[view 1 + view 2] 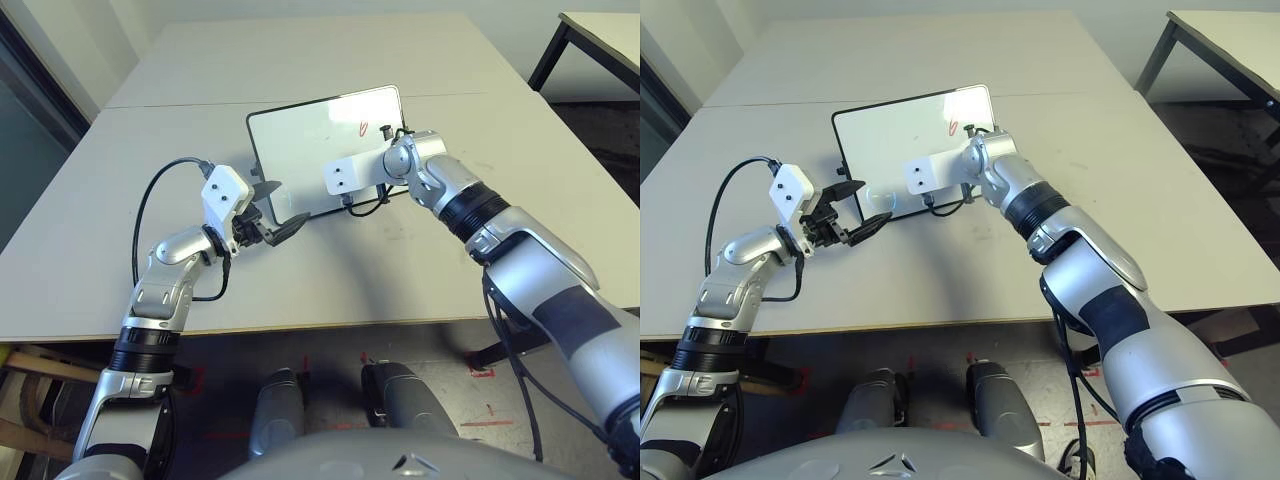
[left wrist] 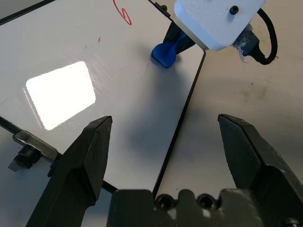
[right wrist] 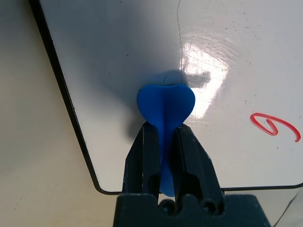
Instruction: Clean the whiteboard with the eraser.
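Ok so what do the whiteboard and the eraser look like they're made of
The whiteboard: a glossy white surface, probably coated or melamine, mirroring a bright light patch, inside a thin black frame that looks like plastic. The eraser: solid matte bright blue, likely moulded plastic or firm foam; the look leaves it open.
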